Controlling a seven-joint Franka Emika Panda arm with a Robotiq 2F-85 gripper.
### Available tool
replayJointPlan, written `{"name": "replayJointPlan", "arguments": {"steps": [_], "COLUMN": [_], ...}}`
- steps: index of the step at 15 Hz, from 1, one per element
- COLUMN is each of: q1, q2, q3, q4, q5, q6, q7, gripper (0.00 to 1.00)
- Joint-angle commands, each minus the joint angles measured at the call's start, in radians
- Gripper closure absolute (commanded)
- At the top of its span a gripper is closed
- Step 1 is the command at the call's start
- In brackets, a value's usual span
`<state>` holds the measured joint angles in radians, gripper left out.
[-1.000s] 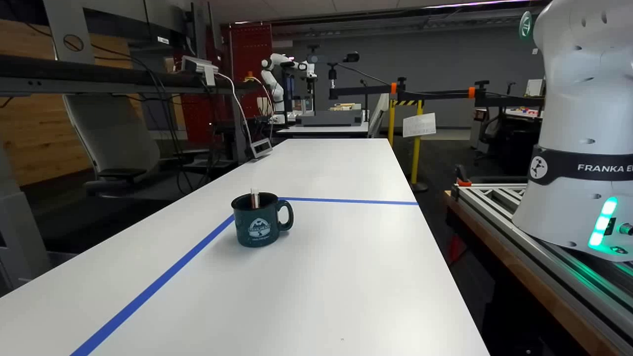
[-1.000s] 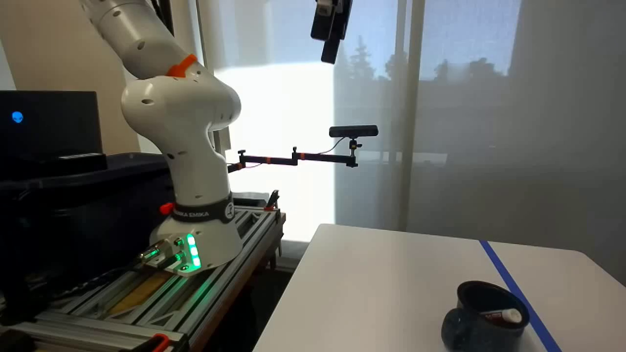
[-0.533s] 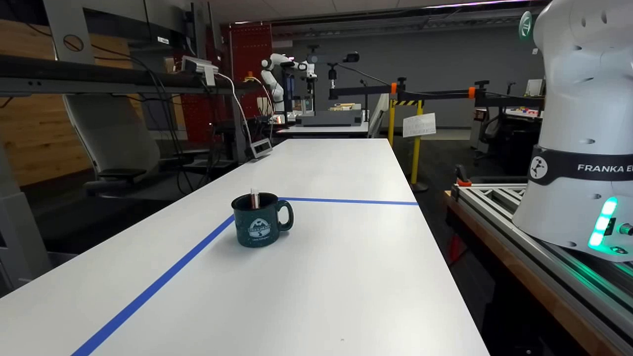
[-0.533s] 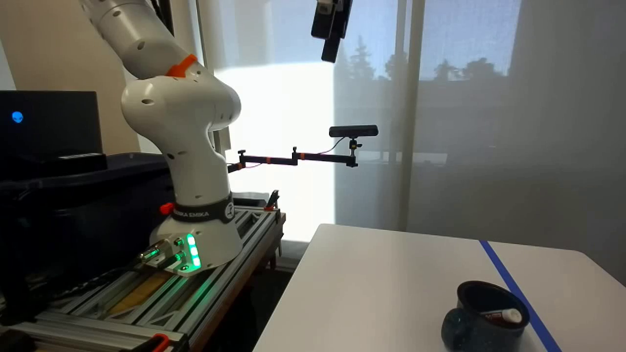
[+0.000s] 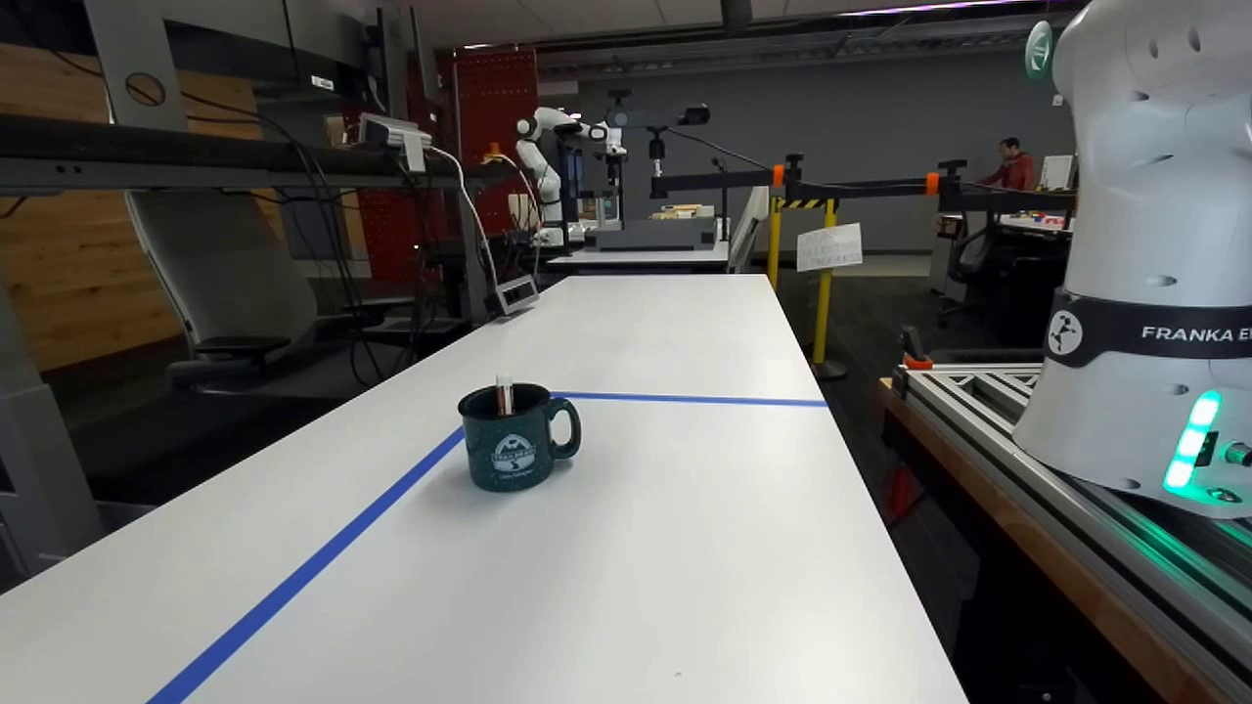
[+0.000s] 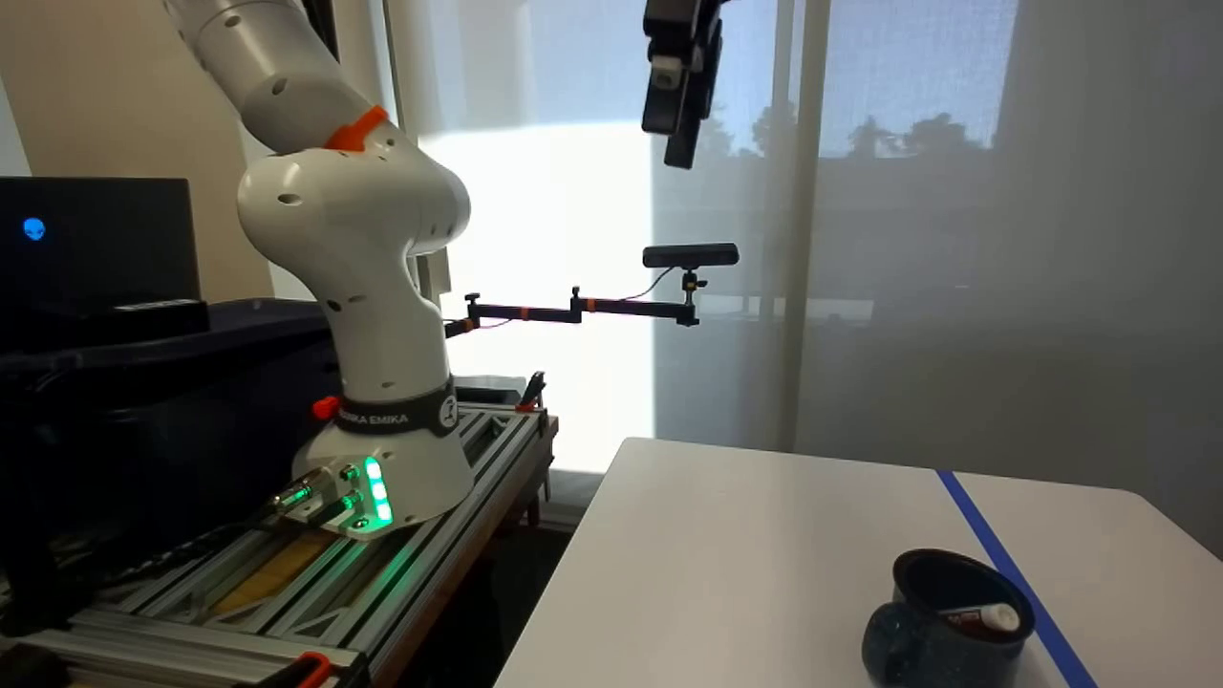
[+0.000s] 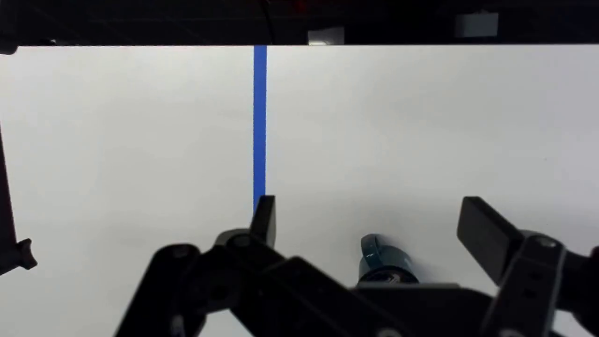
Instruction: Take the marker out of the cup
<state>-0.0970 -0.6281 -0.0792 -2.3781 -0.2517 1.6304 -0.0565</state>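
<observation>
The cup (image 5: 511, 452), a dark teal mug with a pale print, stands upright on the white table. It also shows in an exterior view (image 6: 941, 659) and in the wrist view (image 7: 395, 260), where the gripper body partly hides it. The marker (image 5: 504, 396) leans inside the cup with its pale end above the rim; that end and a reddish part show in an exterior view (image 6: 984, 619). My gripper (image 7: 367, 210) is open with nothing between its fingers. In an exterior view the gripper (image 6: 680, 124) hangs high above the table, well above the cup and to its left.
The white table (image 5: 685, 548) carries blue tape lines (image 5: 323, 557) beside the cup. A camera on a jointed bar (image 6: 690, 255) stands beyond the table. A small grey device (image 5: 515, 292) sits at the table's edge. A person (image 5: 1015, 166) is far back.
In an exterior view my gripper has moved down and to the right. A dark shape has come in at the top of an exterior view, and a person has appeared behind. Cup and marker stay put.
</observation>
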Motion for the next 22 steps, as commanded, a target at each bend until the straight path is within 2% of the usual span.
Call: {"name": "replayJointPlan", "arguments": {"steps": [1,8,13,18,22], "q1": [-0.016,-0.057,-0.105,-0.111,-0.090], "q2": [0.043,0.130,0.199,0.299,0.374], "q3": [-0.016,-0.038,-0.018,-0.015,-0.047], "q4": [-0.044,-0.117,-0.170,-0.168,-0.131], "q5": [0.039,0.210,0.243,0.303,0.470], "q6": [0.133,0.417,0.642,0.787,0.821], "q7": [0.110,0.297,0.425,0.528,0.552], "gripper": [0.00,0.00,0.00,0.00,0.00]}}
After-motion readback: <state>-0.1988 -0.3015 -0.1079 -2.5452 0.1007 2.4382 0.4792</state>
